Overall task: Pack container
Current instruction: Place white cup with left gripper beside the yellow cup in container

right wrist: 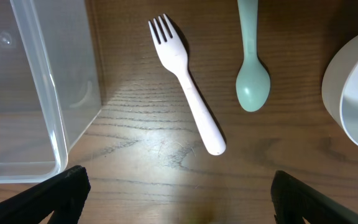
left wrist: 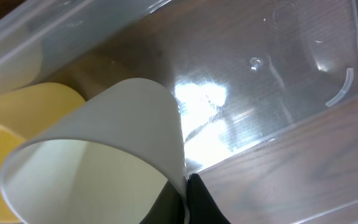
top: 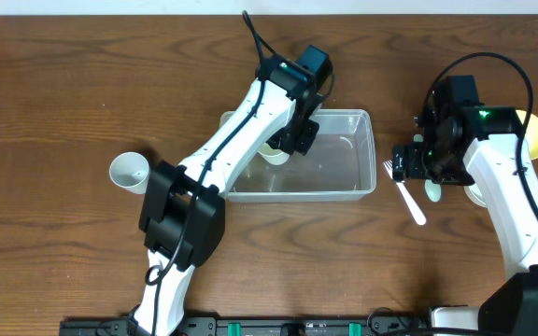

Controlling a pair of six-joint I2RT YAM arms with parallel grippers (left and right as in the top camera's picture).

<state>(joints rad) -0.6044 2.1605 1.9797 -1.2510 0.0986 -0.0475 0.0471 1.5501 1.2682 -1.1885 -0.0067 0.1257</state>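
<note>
Left tool (top: 292, 140) is clamped on a white cup (left wrist: 104, 149) rim, above the left half of the container (top: 367, 149), which sits mid-desk (top: 54, 84). Right tool (right wrist: 180, 200) is spread wide over a fork (right wrist: 188, 93), with the container just to its left.

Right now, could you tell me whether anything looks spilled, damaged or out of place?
Nothing stands out. The container sits flat and intact, the fork and spoon lie apart beside it, and the white cup tilts only because the left gripper's jaws hold it.

Clear container (top: 344, 161), white cup (left wrist: 114, 118), mint-green spoon (right wrist: 252, 88)
</note>
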